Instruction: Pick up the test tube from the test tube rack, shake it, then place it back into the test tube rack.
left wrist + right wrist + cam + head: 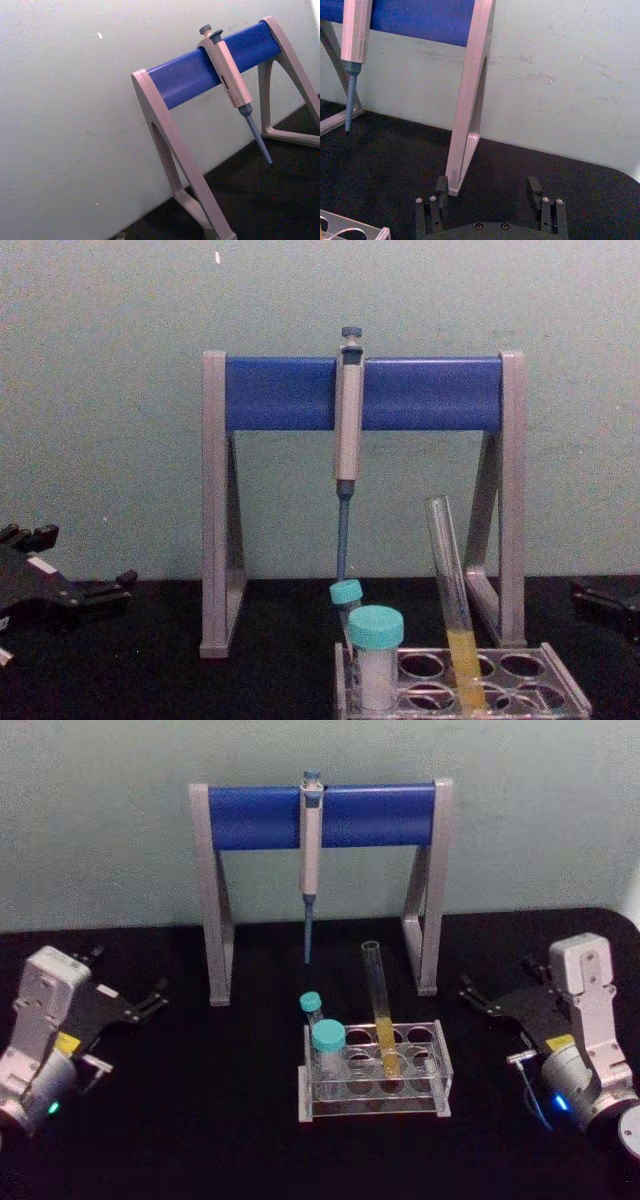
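Observation:
The test tube [378, 1000] is a long clear glass tube with yellow liquid in its lower part. It leans in a rear hole of the clear plastic test tube rack [375, 1092] at the table's centre front. In the chest view the test tube [447, 580] rises well above the test tube rack [560, 702]. My left gripper [152, 1000] rests open near the table's left edge, far from the rack. On the right side my right gripper [478, 995] also stands open and empty. The right wrist view shows the right gripper [488, 184] with its fingers wide apart, and a corner of the rack [350, 231].
A grey-and-blue pipette stand [320, 815] rises behind the rack, with a pipette [311, 840] hanging from its bar. Two teal-capped tubes [327, 1038] [311, 1004] occupy the rack's left holes. The black tabletop [200, 1120] ends at a pale wall.

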